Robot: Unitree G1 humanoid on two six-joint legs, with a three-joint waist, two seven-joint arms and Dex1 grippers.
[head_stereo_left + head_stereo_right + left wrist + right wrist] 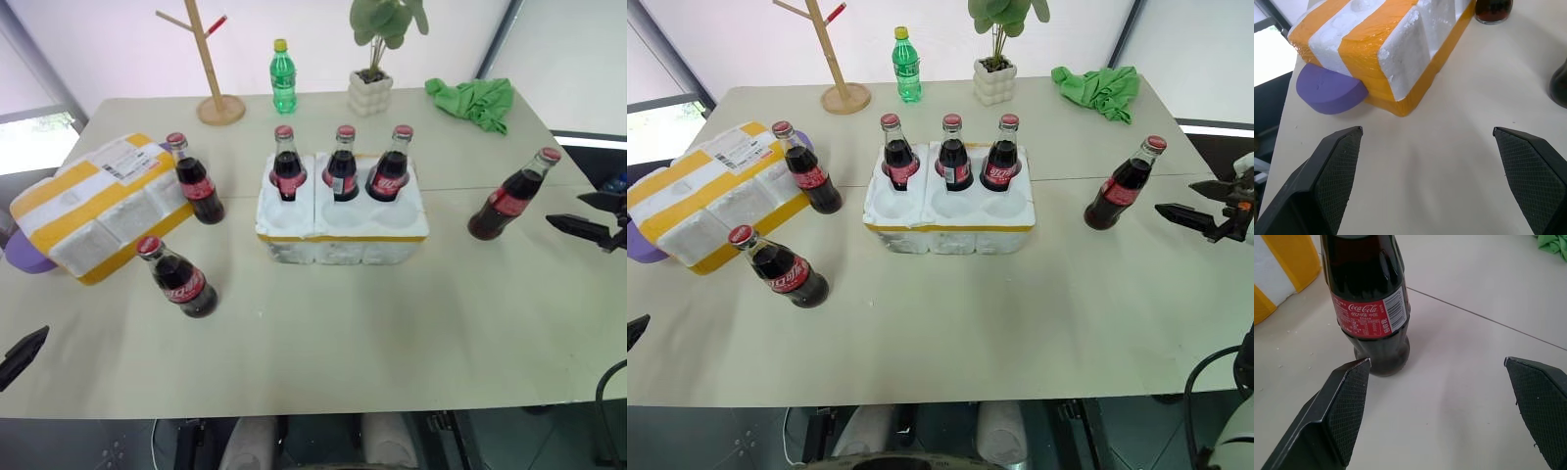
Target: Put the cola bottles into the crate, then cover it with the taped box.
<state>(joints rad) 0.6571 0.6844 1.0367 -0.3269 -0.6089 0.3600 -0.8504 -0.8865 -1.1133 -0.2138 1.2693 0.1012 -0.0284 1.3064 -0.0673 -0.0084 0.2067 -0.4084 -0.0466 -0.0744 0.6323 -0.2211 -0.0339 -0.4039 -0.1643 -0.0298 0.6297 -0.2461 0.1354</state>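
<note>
3 cola bottles point(342, 164) in crate point(342, 235); taped box point(98, 206) left.

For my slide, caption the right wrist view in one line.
Open right gripper facing a standing cola bottle on the table, not yet around it.

On the red label point(1371, 316) of the cola bottle point(1369, 298) in front of my right claw I read "Coca-Cola" in white script, with small Chinese characters beside it and a barcode. The shipping label point(127, 157) on the taped box point(98, 206) is too small to read.
</note>
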